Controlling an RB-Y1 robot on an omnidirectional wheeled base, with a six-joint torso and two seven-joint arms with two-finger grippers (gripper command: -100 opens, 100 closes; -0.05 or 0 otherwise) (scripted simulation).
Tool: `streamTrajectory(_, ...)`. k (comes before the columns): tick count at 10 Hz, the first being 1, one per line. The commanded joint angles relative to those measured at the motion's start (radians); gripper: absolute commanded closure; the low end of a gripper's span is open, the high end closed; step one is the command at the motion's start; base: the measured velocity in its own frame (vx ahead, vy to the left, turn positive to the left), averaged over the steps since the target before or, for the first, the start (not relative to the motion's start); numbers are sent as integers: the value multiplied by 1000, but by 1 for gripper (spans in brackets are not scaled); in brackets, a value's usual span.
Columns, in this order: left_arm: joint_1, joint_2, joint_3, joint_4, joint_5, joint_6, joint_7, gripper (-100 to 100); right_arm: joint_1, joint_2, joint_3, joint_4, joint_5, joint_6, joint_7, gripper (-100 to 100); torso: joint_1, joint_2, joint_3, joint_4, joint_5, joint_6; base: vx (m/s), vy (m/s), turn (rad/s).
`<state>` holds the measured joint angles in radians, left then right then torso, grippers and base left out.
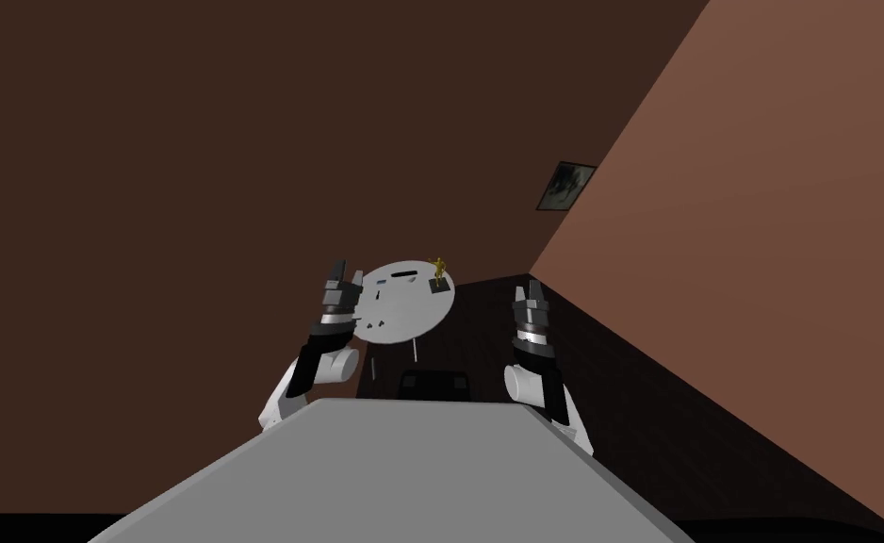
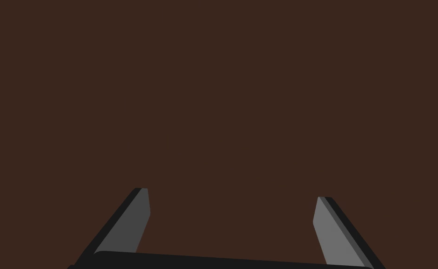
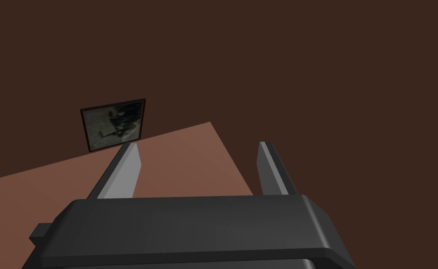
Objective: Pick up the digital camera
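Matt, smooth white tabletop (image 1: 421, 306); golden, metal-looking figurine (image 1: 439, 269); matt grey fingers (image 2: 130, 224).

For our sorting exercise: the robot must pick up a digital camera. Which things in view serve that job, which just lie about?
Job: round white table, camera not told apart among its small items; left gripper, right gripper, both open.
Lying about: gold figurine on the table; framed picture.

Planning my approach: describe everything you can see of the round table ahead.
The round table has a plain white top on a thin pale leg. It stands ahead of me. A gold figurine stands near its far edge, with a dark slim item and small dark bits too small to name.
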<state>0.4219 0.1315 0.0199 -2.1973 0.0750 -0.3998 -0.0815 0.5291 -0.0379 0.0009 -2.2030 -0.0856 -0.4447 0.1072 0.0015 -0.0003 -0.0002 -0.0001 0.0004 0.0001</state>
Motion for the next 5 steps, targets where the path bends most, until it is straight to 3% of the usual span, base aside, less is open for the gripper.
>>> streamTrajectory(1,-29,15,-1,50,5,42,5,-100,0,0,0,0,0,0,0,0,0,0,0,0,0,0,-4,22,-106)
streamTrajectory(5,-63,34,-5,140,12,93,14,-100,0,0,0,0,0,0,0,0,0,0,0,0,0,0,-4,23,-57)
